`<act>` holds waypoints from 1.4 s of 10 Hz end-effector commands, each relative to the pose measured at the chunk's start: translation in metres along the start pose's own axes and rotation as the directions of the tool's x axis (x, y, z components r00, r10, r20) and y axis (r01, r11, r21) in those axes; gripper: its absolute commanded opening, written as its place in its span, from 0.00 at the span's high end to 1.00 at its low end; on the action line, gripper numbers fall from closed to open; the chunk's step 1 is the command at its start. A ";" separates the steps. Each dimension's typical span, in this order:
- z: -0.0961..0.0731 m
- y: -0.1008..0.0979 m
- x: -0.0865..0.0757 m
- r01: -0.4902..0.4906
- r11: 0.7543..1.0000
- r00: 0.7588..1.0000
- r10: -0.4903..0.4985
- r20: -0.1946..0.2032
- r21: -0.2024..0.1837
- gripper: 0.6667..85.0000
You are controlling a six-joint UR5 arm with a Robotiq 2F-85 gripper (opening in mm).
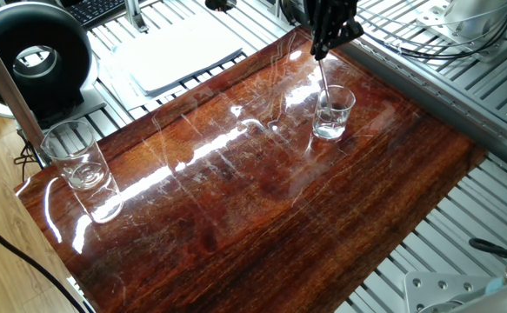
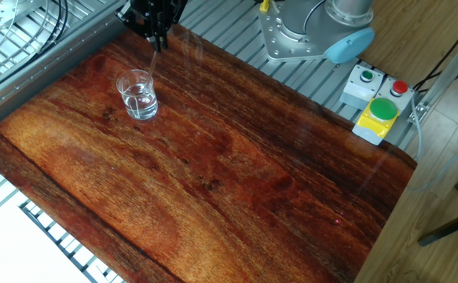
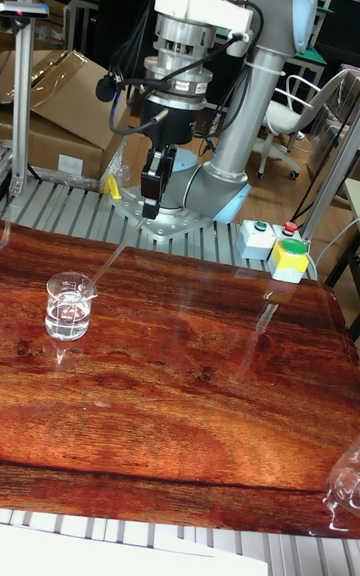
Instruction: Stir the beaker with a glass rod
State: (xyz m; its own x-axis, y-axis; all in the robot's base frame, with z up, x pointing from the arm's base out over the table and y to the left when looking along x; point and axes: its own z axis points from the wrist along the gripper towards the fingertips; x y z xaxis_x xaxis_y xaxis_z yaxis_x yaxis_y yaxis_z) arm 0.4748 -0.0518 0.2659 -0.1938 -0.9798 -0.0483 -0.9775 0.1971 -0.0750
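Gripper (image 3: 150,208) clenched on the top end of the glass rod (image 3: 118,255), black fingers (image 1: 324,42) pinching it; rod slanting down toward roughly 7 o'clock in the tall fixed view, lower end dipping inside the beaker (image 1: 333,112); beaker upright on the wooden tabletop (image 2: 236,165) with a bit of clear liquid; taller tumbler (image 1: 76,155) way off around 9 o'clock in one fixed view, well apart.

Glossy wooden tabletop (image 1: 262,209), clear glass beaker (image 1: 333,113)
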 end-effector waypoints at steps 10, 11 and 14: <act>-0.001 0.002 -0.007 0.126 0.992 0.992 -0.126 0.029 -0.002 1.00; -0.001 0.002 -0.008 0.137 0.991 0.990 -0.136 0.033 -0.003 1.00; -0.002 0.004 -0.011 0.154 0.988 0.987 -0.154 0.045 -0.009 1.00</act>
State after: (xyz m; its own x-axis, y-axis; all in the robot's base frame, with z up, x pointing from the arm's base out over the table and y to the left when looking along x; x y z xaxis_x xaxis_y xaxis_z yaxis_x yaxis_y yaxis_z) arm 0.4726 -0.0451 0.2660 -0.0606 -0.9962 -0.0626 -0.9953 0.0650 -0.0715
